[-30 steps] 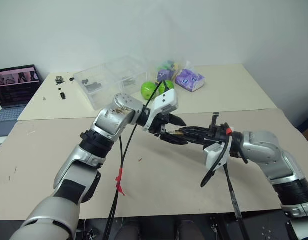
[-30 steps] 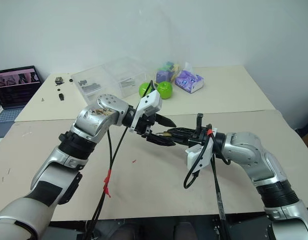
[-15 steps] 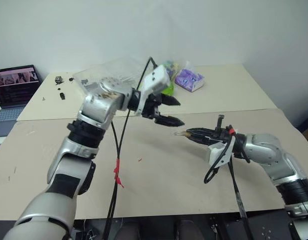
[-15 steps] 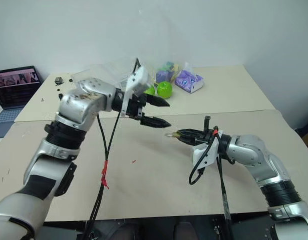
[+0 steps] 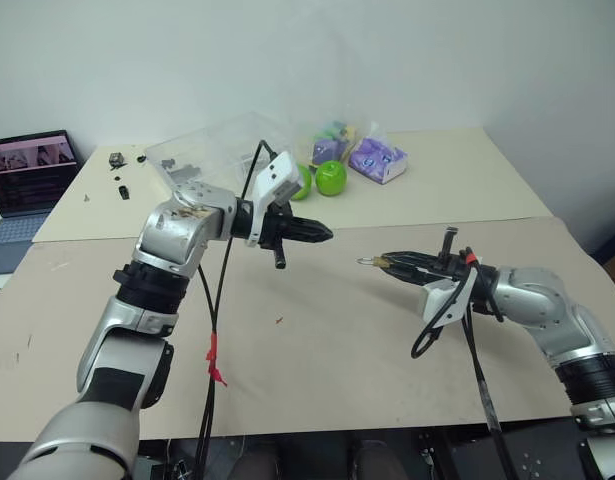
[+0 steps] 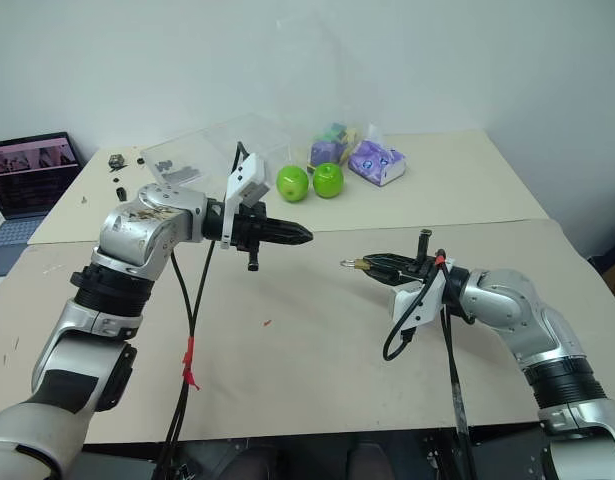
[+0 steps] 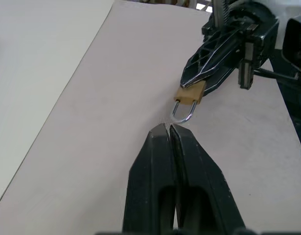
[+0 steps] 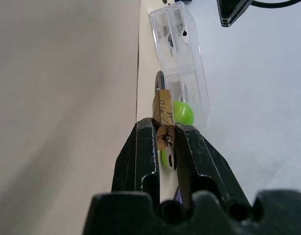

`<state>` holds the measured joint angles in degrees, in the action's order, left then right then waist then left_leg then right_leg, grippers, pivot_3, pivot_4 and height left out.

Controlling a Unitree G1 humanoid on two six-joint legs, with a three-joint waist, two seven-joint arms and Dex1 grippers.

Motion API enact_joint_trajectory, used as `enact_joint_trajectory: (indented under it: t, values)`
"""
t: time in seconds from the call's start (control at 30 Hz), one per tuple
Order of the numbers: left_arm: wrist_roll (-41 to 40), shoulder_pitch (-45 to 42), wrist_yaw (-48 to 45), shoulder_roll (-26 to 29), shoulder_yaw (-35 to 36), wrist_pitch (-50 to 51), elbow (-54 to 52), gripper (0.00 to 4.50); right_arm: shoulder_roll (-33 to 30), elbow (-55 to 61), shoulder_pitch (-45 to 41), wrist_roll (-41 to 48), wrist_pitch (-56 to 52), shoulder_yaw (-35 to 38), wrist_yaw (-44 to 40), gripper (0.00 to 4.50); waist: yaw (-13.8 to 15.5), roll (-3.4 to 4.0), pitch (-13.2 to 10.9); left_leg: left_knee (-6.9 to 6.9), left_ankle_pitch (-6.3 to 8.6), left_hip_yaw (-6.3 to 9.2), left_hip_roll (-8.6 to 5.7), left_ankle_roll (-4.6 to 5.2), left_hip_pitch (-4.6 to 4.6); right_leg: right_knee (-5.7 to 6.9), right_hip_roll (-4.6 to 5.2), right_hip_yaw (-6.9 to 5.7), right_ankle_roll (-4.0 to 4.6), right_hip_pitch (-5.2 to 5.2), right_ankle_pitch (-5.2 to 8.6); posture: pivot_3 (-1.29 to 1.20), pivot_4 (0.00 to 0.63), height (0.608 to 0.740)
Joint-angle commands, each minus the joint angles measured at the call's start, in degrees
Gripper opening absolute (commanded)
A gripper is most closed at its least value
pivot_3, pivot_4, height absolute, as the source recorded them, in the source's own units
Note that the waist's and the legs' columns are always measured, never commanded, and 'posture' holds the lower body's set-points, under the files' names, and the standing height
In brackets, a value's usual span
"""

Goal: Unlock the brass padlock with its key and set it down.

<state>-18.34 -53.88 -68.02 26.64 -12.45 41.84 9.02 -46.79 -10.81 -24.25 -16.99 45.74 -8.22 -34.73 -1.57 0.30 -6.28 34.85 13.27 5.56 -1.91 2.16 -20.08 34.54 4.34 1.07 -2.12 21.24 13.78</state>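
The small brass padlock, a yellow-gold block with a thin silver U-shaped shackle, is held above the beige table top, pinched by its body between the two black fingers of the right gripper. In the left wrist view the shackle hangs free of those fingers, its loop pointing toward the left gripper. In the right wrist view the lock stands on edge between the right gripper's fingers, with a small silvery piece at its near end that may be the key; this cannot be told for certain.

The left gripper's black fingers are pressed together to a closed point, and nothing can be seen between them. It floats above the table, its tip aimed at the padlock and clearly apart from it, with bare table between the two. In the head views the left gripper lies at about ten o'clock from the padlock.

Two green apples sit at about twelve o'clock from the left gripper, on the far table. A clear plastic compartment box lies at about eleven o'clock from it, and a purple-printed packet at about one o'clock. A tiny red scrap lies on the near table at about six o'clock from the left gripper. An open laptop sits at the far left edge.
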Motion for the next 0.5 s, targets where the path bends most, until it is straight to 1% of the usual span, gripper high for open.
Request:
enact_joint_trajectory:
  t: [0.03,0.17,0.5]
  values:
    - [-1.35,0.20,1.48,-1.28,-0.07,1.47,-3.64,0.03,-0.09,1.96,-1.32,1.15,0.49,1.41,1.09,0.09,0.00,0.00,0.00,0.00,0.00,0.00,0.01,0.00,0.00,0.00,-0.01,0.00,0.00,0.00,0.00,0.00,0.150,0.740]
    - [-0.64,0.99,1.92,-2.07,-1.61,1.42,-5.16,0.03,0.47,3.21,-1.35,1.60,-0.04,1.24,0.98,0.09,-0.02,0.00,0.00,0.00,0.00,0.00,0.01,0.00,0.00,0.01,-0.01,0.00,0.00,0.00,0.00,0.00,0.150,0.740]
    - [-0.62,0.22,2.29,-2.70,-2.28,1.00,-4.91,0.03,0.86,5.59,-1.64,2.37,-1.28,1.60,0.75,0.09,-0.45,0.00,0.00,-0.01,0.00,-0.01,0.01,0.00,0.03,0.01,-0.01,0.03,0.00,-0.01,0.00,0.00,0.150,0.740]
